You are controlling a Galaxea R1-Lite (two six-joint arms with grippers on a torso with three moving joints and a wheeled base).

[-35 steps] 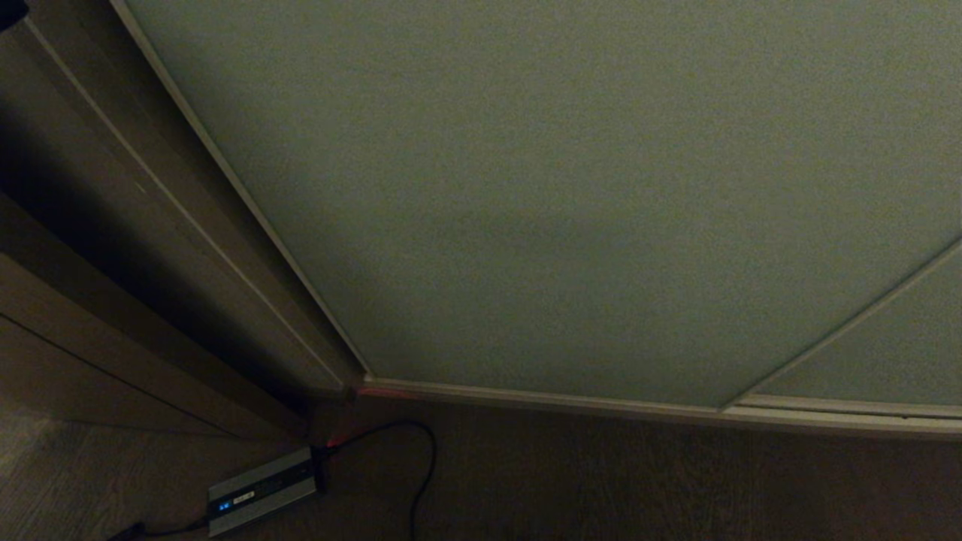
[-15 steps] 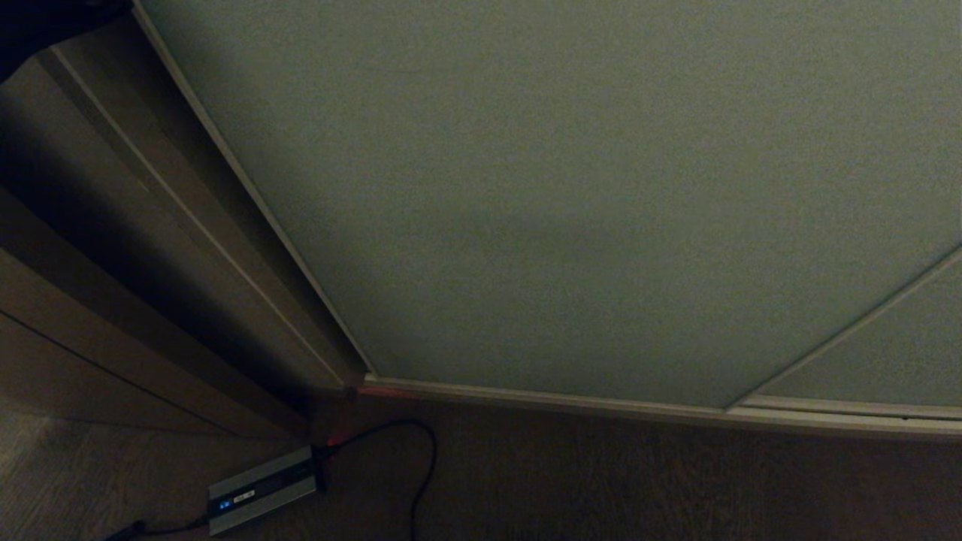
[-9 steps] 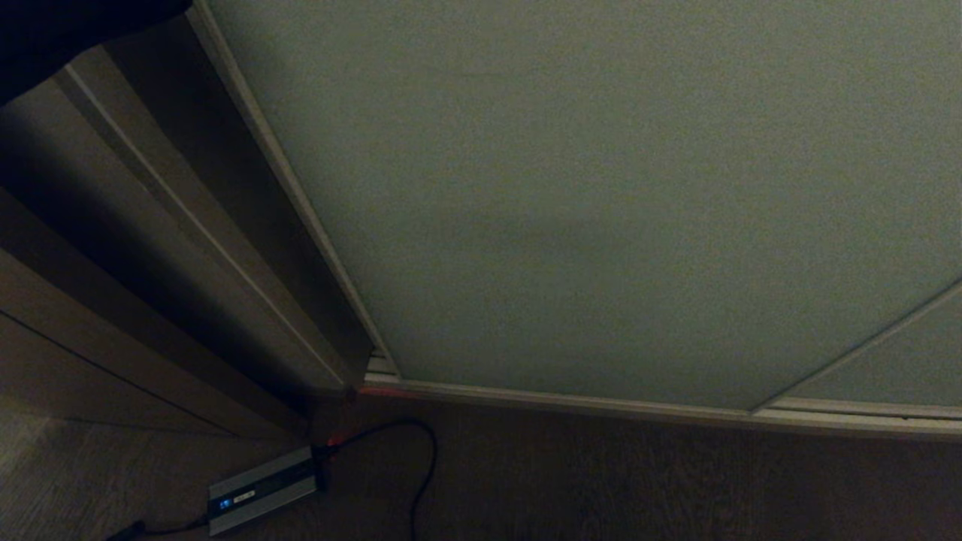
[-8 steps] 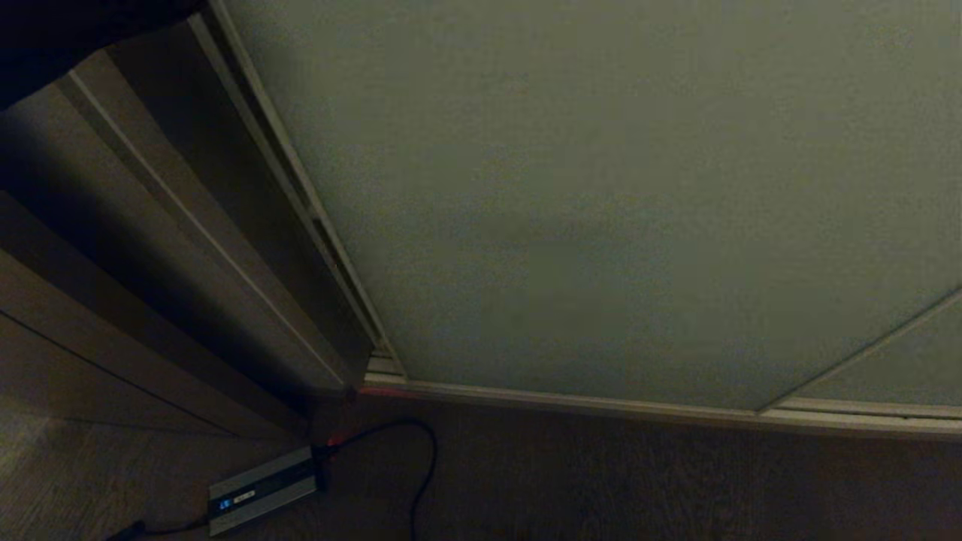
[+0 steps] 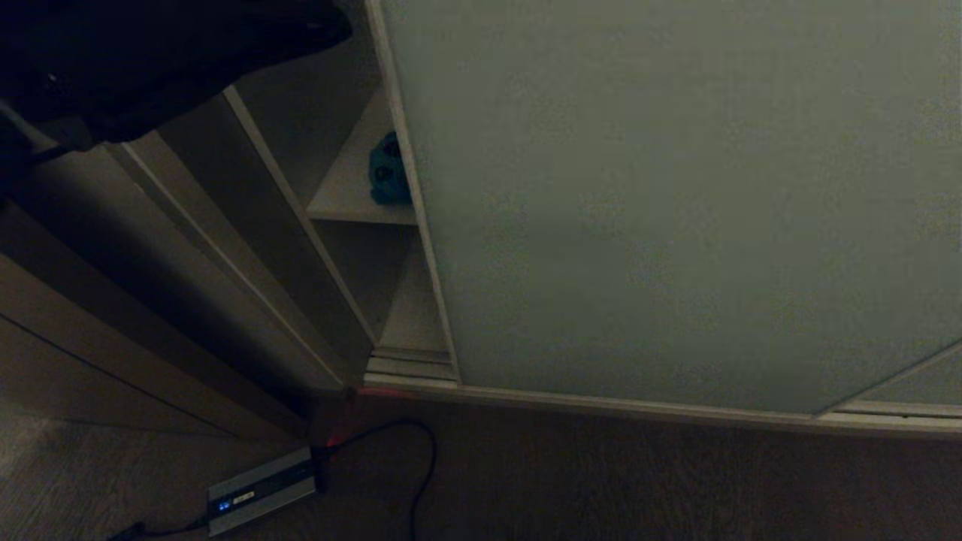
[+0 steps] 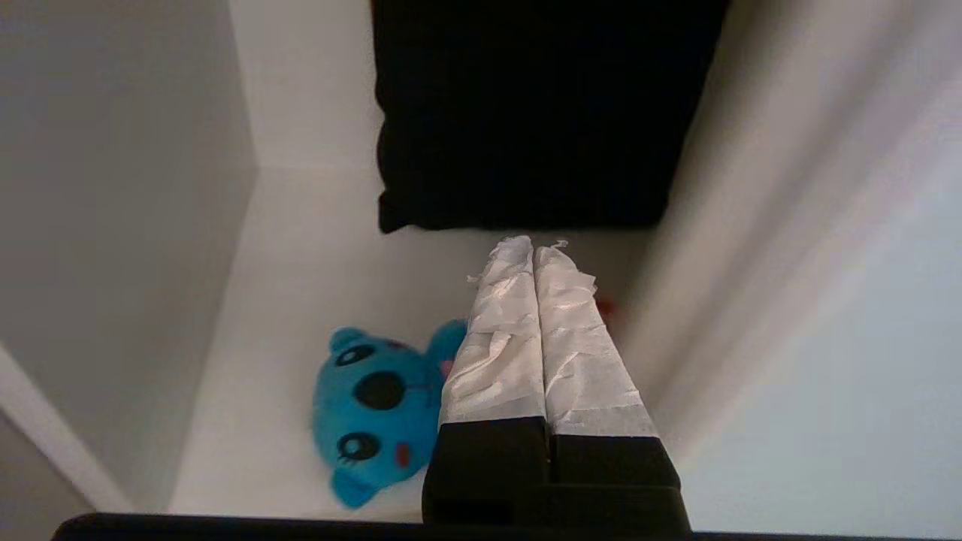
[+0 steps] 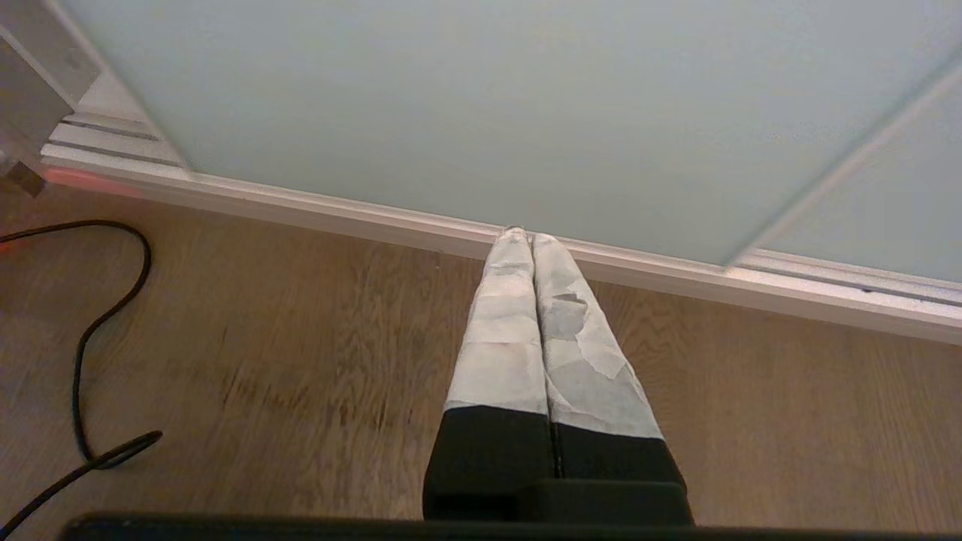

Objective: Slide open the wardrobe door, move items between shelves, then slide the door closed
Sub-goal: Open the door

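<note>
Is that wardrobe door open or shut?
Partly open: the door leaves a gap at its left edge, showing shelves and a teal bear.

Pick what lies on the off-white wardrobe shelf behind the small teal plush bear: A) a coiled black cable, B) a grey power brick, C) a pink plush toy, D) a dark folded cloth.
D: in the left wrist view a dark folded cloth lies on the off-white shelf behind the teal plush bear.

Sliding wardrobe door slid right — shelves exposed.
</note>
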